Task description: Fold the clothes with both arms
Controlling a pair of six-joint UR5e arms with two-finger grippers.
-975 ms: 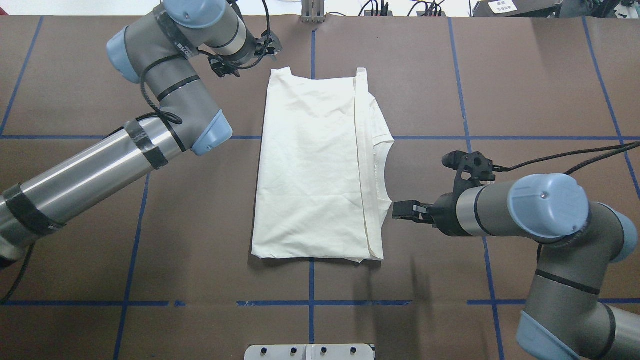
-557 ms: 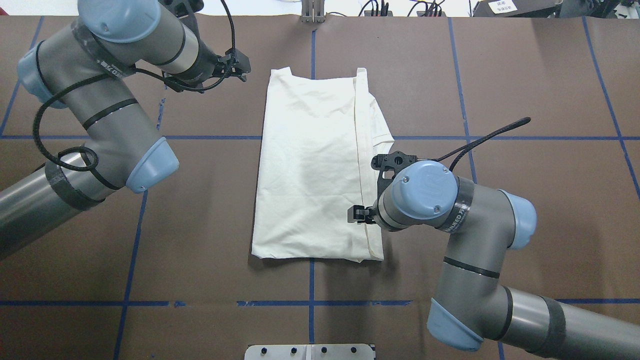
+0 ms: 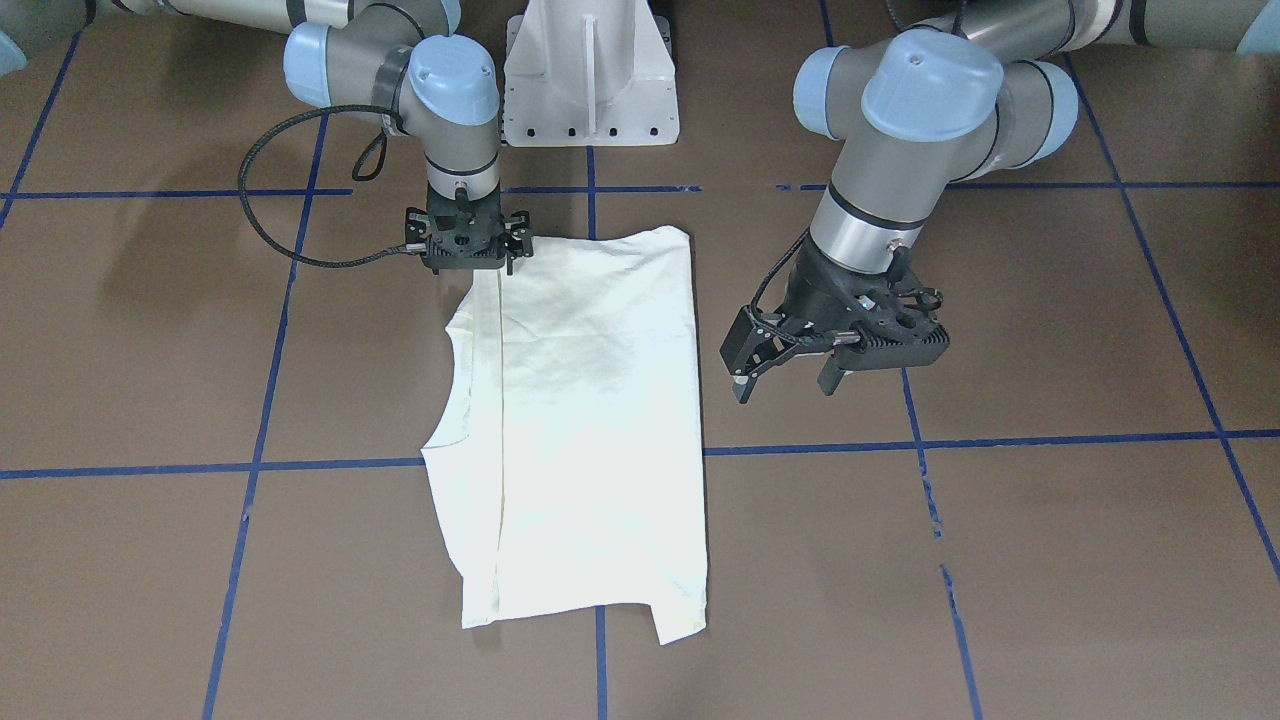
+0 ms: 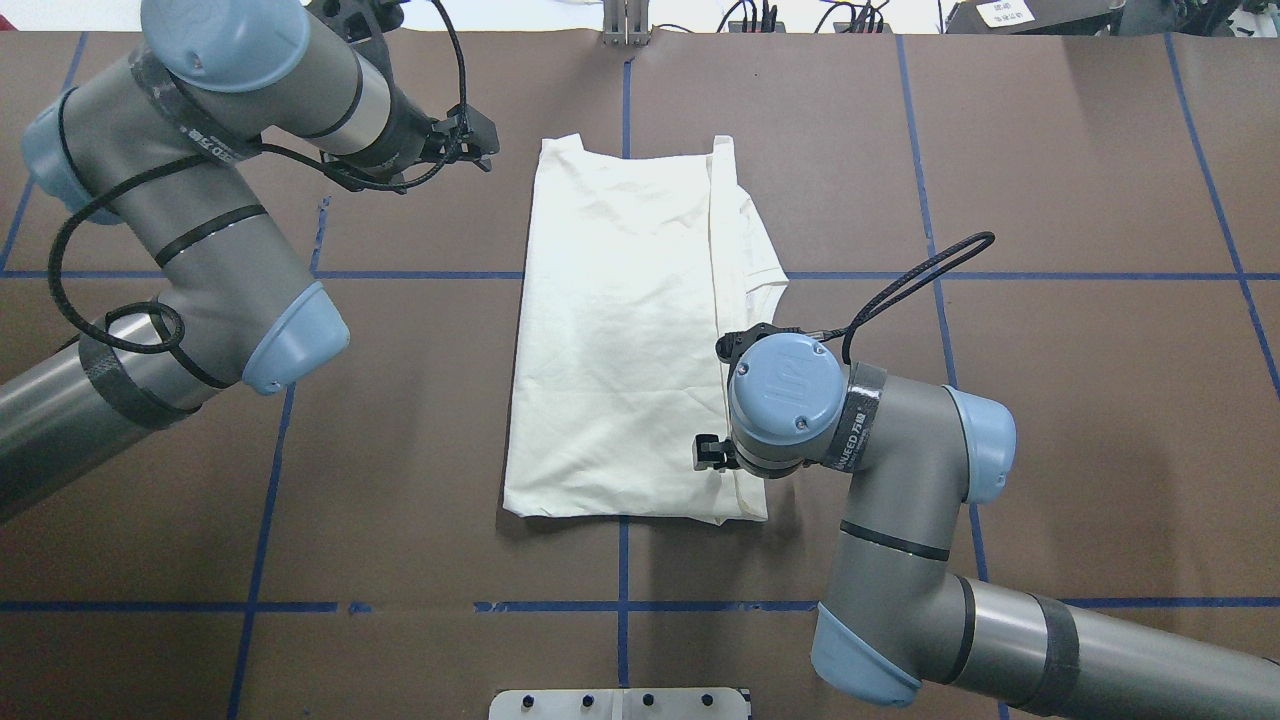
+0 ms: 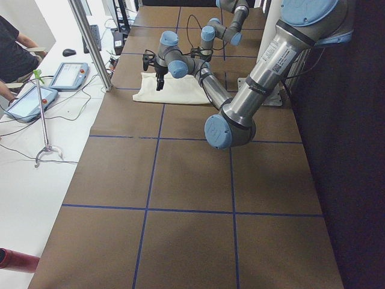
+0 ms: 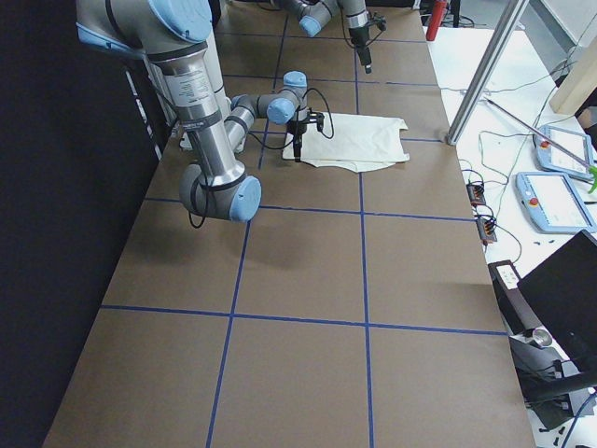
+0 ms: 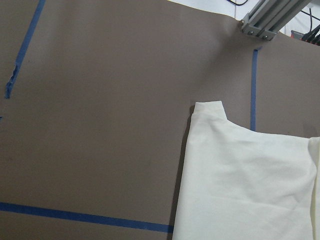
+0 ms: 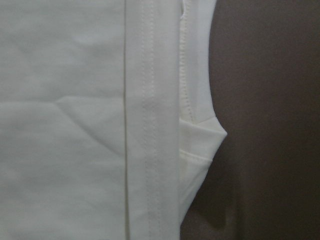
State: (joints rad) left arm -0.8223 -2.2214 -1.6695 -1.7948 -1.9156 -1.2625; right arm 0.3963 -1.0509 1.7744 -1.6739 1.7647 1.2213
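Observation:
The clothes are one cream-white shirt (image 4: 620,340), folded into a long rectangle with its plain side up, collar and a folded strip along its right edge (image 3: 590,420). My right gripper (image 4: 708,452) points straight down over that strip near the shirt's near right corner (image 3: 468,268). Its fingers are open. The right wrist view shows only the hem strip and a shoulder corner (image 8: 200,135). My left gripper (image 3: 785,390) hangs open and empty above the bare table, left of the shirt's far left corner (image 4: 480,140).
Brown table cover with blue tape grid lines (image 4: 622,560). White pedestal base (image 3: 590,80) at the robot's side. A metal plate (image 4: 620,703) sits at the near edge. An aluminium post (image 5: 90,42), tablets and a seated person (image 5: 12,54) lie beyond the far edge.
My right arm swung in from the right and now stands over the shirt's near right edge, gripper pointing down. My left arm drew back leftward from the shirt's far left corner.

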